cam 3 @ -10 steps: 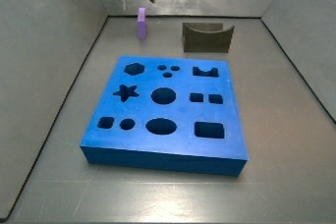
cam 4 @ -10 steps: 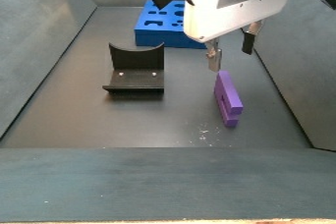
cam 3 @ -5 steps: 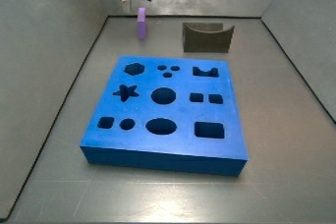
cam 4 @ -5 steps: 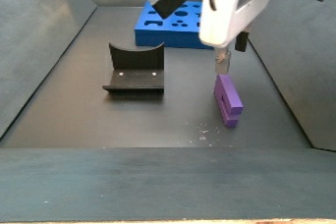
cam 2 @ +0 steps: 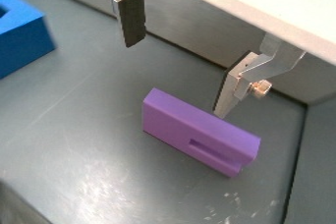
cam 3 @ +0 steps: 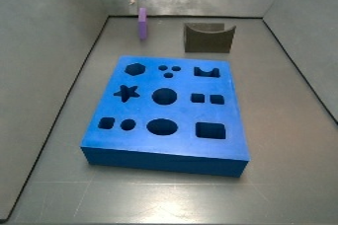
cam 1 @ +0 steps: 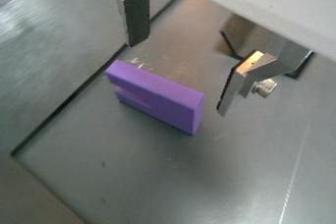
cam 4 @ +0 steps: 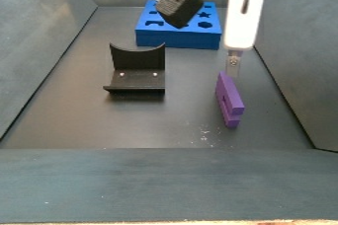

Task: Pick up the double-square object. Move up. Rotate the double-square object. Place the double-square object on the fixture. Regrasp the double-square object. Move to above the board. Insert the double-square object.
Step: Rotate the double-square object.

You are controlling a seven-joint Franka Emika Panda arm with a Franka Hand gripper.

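The double-square object (cam 4: 231,101) is a light-purple block standing on edge on the dark floor near a side wall, also seen in a side view (cam 3: 142,26). Its notch shows in both wrist views (cam 1: 157,95) (cam 2: 197,135). My gripper (cam 4: 234,63) hangs open just above it, with nothing between the fingers. In both wrist views the gripper (cam 1: 180,76) (cam 2: 178,79) straddles the block's far edge without touching it. The fixture (cam 4: 134,71), a dark holder with a curved dip, stands apart from the block. The blue board (cam 3: 169,111) with dark cut-outs lies farther along the floor.
Grey walls enclose the floor on all sides; one wall (cam 4: 297,81) runs close beside the block. The fixture (cam 3: 208,37) stands near the back wall, and the board's corner (cam 2: 20,41) shows in a wrist view.
The gripper has turned about its vertical axis while hanging over the block. The block, fixture and board have not moved.
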